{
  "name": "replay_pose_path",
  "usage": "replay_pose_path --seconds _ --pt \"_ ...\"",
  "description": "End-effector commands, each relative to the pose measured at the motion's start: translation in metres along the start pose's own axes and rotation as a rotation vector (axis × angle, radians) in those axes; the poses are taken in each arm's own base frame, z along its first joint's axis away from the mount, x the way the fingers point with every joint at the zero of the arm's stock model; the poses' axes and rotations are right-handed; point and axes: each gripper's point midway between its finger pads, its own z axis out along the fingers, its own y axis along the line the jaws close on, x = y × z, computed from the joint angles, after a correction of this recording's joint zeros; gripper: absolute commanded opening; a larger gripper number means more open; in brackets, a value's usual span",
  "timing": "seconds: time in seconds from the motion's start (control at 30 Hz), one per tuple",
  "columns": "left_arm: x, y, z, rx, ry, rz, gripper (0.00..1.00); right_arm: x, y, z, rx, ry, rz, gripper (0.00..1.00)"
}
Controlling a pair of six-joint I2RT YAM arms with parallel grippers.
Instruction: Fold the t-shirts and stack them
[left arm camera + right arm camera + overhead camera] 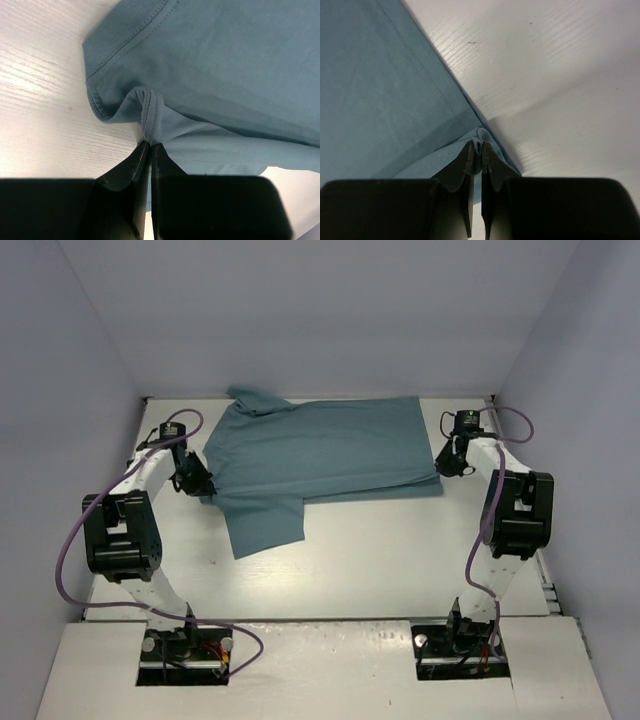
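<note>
The teal t-shirt (pixel 320 450) lies across the far half of the white table, folded over lengthwise, with one sleeve (pixel 262 523) sticking out toward the near side at the left. My left gripper (pixel 205 483) is shut on a pinch of the shirt's left end near the collar (pixel 150 117). My right gripper (pixel 447 466) is shut on the shirt's right hem corner (pixel 481 137). In the left wrist view the ribbed collar (pixel 125 40) shows beyond the pinched fold. Both grippers sit low at the cloth's two ends.
The white table (pixel 400 560) is walled in by pale panels on the left, far and right sides. The arm bases (pixel 185 645) stand at the near edge, with purple cables looping beside each arm.
</note>
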Motion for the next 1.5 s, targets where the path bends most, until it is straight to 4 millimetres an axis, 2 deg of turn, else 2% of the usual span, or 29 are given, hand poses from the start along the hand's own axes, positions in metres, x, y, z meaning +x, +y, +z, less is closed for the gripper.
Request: replay_pose_path --seconds 0.0,0.27,0.33,0.4,0.47,0.5,0.53,0.6,0.63,0.67,0.77,0.8,0.83,0.87,0.93,1.0,1.1,1.2,1.27,1.33,1.37,1.47 --pt "-0.031 -0.004 -0.008 0.008 -0.099 -0.015 0.0 -0.024 0.006 0.001 0.019 -0.071 -0.029 0.0" --pt "-0.041 -0.008 -0.004 0.008 -0.121 -0.023 0.0 -0.026 0.012 0.013 0.022 -0.065 -0.049 0.01" --pt "-0.046 -0.011 -0.007 0.014 -0.135 -0.014 0.01 -0.032 0.016 0.012 0.014 -0.074 -0.052 0.09" --pt "-0.057 -0.018 -0.017 0.034 -0.171 0.01 0.12 -0.04 0.02 0.006 0.0 -0.095 -0.071 0.18" --pt "-0.067 -0.027 -0.034 0.059 -0.222 0.038 0.36 -0.052 0.027 -0.004 -0.017 -0.13 -0.082 0.31" --pt "-0.072 -0.029 -0.043 0.063 -0.25 0.048 0.45 -0.059 0.031 -0.012 -0.026 -0.154 -0.09 0.34" --pt "-0.075 -0.031 -0.051 0.067 -0.274 0.057 0.51 -0.065 0.033 -0.019 -0.032 -0.173 -0.096 0.36" --pt "-0.082 -0.036 -0.076 0.084 -0.341 0.078 0.57 -0.076 0.039 -0.036 -0.048 -0.216 -0.111 0.37" --pt "-0.082 -0.036 -0.082 0.087 -0.354 0.082 0.6 -0.081 0.044 -0.048 -0.064 -0.243 -0.114 0.38" --pt "-0.082 -0.04 -0.095 0.105 -0.382 0.089 0.61 -0.081 0.049 -0.055 -0.074 -0.254 -0.134 0.38" --pt "-0.059 -0.041 -0.111 0.146 -0.382 0.103 0.61 -0.078 0.059 -0.082 -0.104 -0.293 -0.188 0.4" --pt "-0.048 -0.039 -0.11 0.147 -0.357 0.109 0.61 -0.07 0.068 -0.089 -0.13 -0.293 -0.221 0.41" --pt "-0.03 -0.039 -0.105 0.156 -0.319 0.129 0.61 -0.063 0.069 -0.095 -0.148 -0.287 -0.23 0.41" --pt "-0.022 -0.038 -0.103 0.155 -0.299 0.137 0.61 -0.056 0.072 -0.098 -0.168 -0.277 -0.238 0.41" --pt "0.02 -0.039 -0.09 0.155 -0.201 0.201 0.61 -0.028 0.088 -0.105 -0.248 -0.227 -0.29 0.43" --pt "0.059 -0.04 -0.078 0.149 -0.119 0.267 0.61 0.002 0.094 -0.111 -0.287 -0.191 -0.34 0.43" --pt "0.11 -0.024 -0.058 0.123 -0.011 0.272 0.61 0.051 0.122 -0.126 -0.388 -0.141 -0.44 0.43" --pt "0.136 -0.008 -0.049 0.089 0.038 0.24 0.61 0.11 0.139 -0.131 -0.469 -0.058 -0.508 0.43" --pt "0.148 0.004 -0.042 0.055 0.061 0.235 0.61 0.148 0.161 -0.141 -0.539 -0.023 -0.553 0.43" --pt "0.159 0.011 -0.036 0.03 0.089 0.23 0.61 0.176 0.168 -0.139 -0.551 0.009 -0.593 0.43" --pt "0.161 0.013 -0.033 0.016 0.089 0.235 0.6 0.195 0.179 -0.144 -0.579 0.015 -0.623 0.43" --pt "0.166 0.018 -0.026 -0.019 0.097 0.247 0.6 0.226 0.192 -0.14 -0.595 0.044 -0.671 0.43"
